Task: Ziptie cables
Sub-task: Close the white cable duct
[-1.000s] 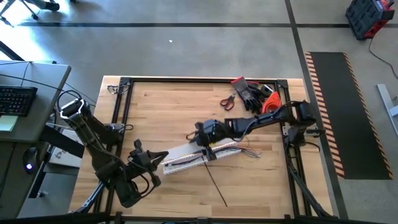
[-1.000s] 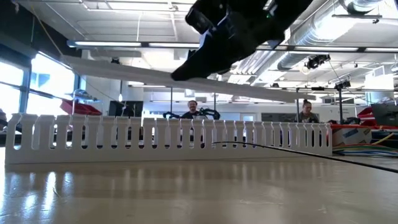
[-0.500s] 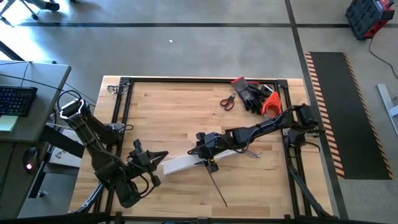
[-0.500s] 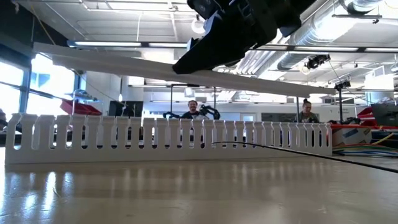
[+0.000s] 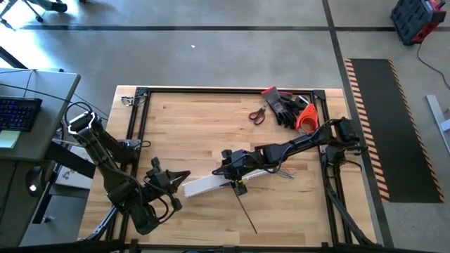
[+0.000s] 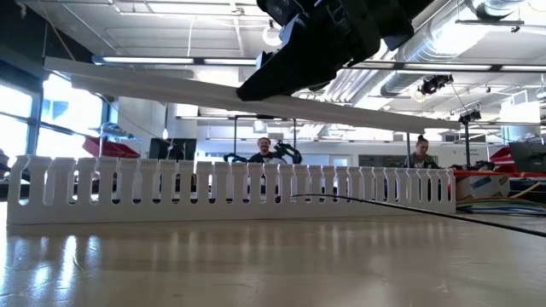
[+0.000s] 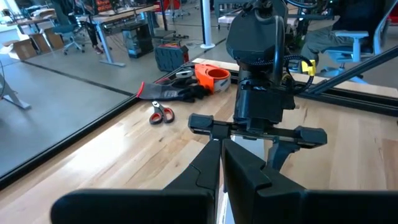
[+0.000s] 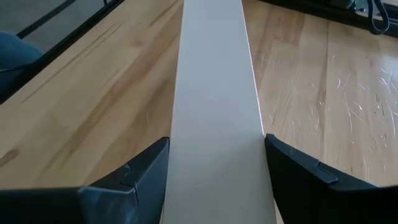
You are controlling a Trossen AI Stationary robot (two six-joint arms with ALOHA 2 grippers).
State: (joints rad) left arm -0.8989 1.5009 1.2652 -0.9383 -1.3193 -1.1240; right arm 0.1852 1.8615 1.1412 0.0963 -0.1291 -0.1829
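My right gripper (image 5: 230,169) reaches in from the table's right to the middle, shut on a long flat white lid strip (image 6: 153,85). It holds the strip above the white comb-toothed duct (image 6: 230,192), which stands on the table. The cables (image 5: 283,171), thin loose wires, lie on the wood just right of the duct's end. A thin black strip (image 5: 246,211) lies from the duct toward the near edge. My left gripper (image 7: 221,149) waits shut near the duct's left end (image 5: 188,187), touching nothing. My right gripper pinches the white lid strip across its width, one finger (image 8: 140,174) on each long edge (image 8: 177,155). The fingers come from above, slanting down along the strip. The strip is lifted clear above the duct, tilted, with its left end higher in the low view.
Scissors (image 5: 257,114), black gloves (image 5: 284,107) and an orange tape roll (image 5: 305,117) lie near the far right corner. A black frame (image 5: 140,112) borders the table. Bare wood lies across the far left part. People sit in the room beyond (image 6: 264,149).
My right gripper moved with the lid strip a little toward the near edge, over the duct, and then held still. In the low view the strip's left end now stands higher than a second ago.
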